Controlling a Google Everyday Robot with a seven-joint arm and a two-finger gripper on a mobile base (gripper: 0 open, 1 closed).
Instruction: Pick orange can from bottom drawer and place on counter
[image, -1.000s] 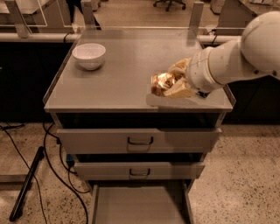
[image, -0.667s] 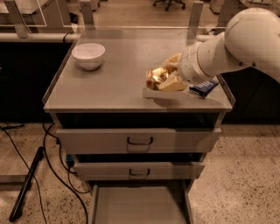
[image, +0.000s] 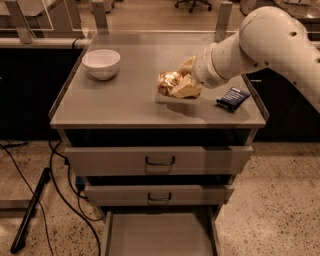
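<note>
Three drawers stick out past the counter front edge, the bottom drawer farthest. Low rim along the counter sides; open surface left of and in front of the fingers. White bowl well apart to their left, dark blue packet just beside them on the right. Fingers clenched on the orange can, held low over mid-counter; contact with the surface unclear. Speckled floor around.

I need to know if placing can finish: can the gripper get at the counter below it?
Probably yes. The gripper, shut on the orange can, hangs low over the counter; the surface beneath looks bare, with the white bowl and the dark blue packet off to either side.
</note>
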